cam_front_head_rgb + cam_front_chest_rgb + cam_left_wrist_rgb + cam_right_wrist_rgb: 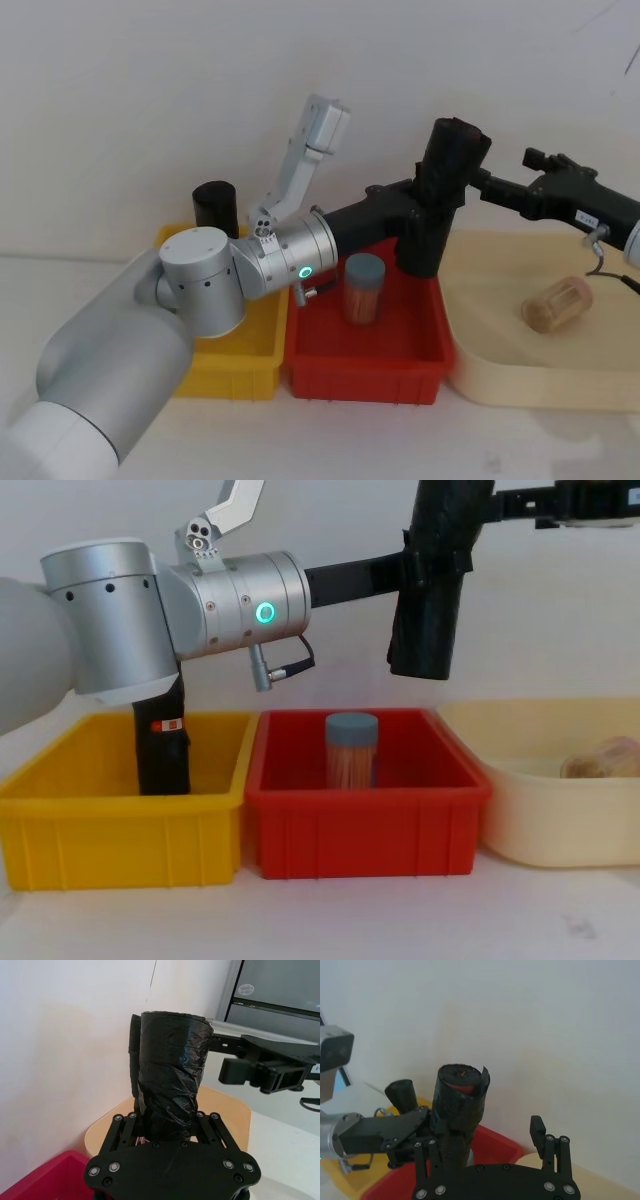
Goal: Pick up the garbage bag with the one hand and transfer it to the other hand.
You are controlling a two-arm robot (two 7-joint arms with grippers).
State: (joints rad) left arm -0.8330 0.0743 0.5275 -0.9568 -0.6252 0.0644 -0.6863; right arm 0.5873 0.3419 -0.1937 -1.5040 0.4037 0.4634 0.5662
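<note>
Left gripper [167, 1118], green ring at the wrist, is clamped on the middle of the garbage bag [440, 195], holding it upright in the air above the red bin [365, 372]. Right gripper [484, 187] sits at the top of the roll with its jaws spread: one finger is just beside the plastic, the other well apart (right wrist view). Risk: if the left lets go before the right has closed, the roll would likely drop into the red bin onto the capped jar [363, 288]. The film is glossy and a loose flap curls at the top, so a high grip could pinch only the flap and slip. Count: two black rolls, the held one and a labelled roll [162, 742] standing in the yellow bin [235, 368]; two jars, the second jar [556, 304] lying in the cream tray [530, 388]; three containers; two grippers.
</note>
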